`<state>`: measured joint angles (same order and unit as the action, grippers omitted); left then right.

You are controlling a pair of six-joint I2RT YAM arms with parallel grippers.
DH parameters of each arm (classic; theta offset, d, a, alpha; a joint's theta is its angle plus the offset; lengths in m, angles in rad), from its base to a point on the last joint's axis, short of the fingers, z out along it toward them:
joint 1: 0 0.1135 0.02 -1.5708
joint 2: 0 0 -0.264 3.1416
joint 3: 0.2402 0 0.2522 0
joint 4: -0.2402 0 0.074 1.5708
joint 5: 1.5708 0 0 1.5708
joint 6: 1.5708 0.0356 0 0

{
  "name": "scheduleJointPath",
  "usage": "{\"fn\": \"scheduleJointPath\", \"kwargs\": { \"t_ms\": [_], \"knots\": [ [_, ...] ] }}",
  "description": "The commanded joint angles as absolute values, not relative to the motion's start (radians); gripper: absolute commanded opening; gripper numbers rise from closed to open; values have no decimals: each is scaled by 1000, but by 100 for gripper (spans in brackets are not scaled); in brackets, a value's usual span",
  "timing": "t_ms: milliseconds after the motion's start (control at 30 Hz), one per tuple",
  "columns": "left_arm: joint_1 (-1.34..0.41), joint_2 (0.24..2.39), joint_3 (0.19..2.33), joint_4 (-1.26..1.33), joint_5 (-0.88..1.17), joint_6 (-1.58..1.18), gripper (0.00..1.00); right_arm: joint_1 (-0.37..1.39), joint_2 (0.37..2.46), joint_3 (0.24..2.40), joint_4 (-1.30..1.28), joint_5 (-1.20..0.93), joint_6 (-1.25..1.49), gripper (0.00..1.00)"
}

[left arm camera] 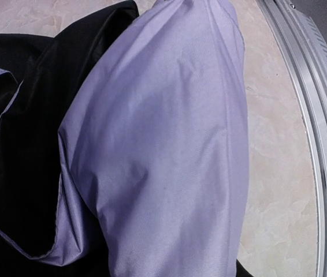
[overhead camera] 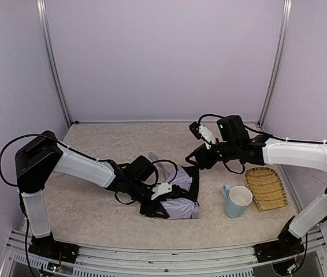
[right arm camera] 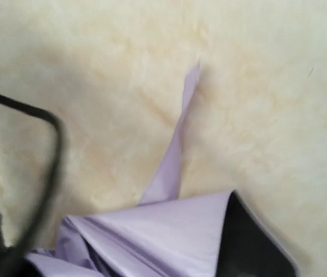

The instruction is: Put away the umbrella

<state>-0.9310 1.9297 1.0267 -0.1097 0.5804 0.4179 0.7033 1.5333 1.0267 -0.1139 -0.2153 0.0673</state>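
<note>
1. Step in hand, as I judge it: bundling the umbrella (overhead camera: 178, 193), which lies crumpled on the table (overhead camera: 94, 219) near the mug (overhead camera: 237, 201), on the mug's left, with lavender panels and black lining loose.
2. Left jaws, on the left arm (overhead camera: 82, 167), sit at the fabric on the side away from the mug. Right jaws, on the right arm (overhead camera: 296, 153), hover beyond the mug at the umbrella's far corner. Neither pair shows clearly, so I cannot tell whether they are released or clenched.
3. Next move probably calls for gathering the loose panels into one tight bundle.
4. Count: one umbrella, one mug, one woven tray (overhead camera: 266, 187) just right of the mug, two arms.
</note>
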Motion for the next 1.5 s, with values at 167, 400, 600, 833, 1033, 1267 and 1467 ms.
{"fn": "scheduleJointPath", "kwargs": {
  "t_ms": [167,400,600,833,1033,1267,1467],
  "knots": [
    [-930,2095,1103,-391,629,377,31,1022,1173,692,-28,-63,-185,57],
    [-912,2156,1172,-481,644,403,30,1275,1325,705,-111,240,-270,68],
    [-905,2176,1200,-529,648,425,29,1308,1526,739,-103,485,-366,85],
    [-905,2187,1216,-564,648,448,29,1294,1582,738,6,610,-433,94],
    [-905,2198,1226,-588,640,462,28,1287,1585,743,6,590,-462,96],
    [-905,2206,1234,-613,635,478,28,1224,1637,759,21,556,-484,95],
    [-900,2208,1235,-624,651,495,28,1193,1657,762,64,582,-530,94]
  ]
}}
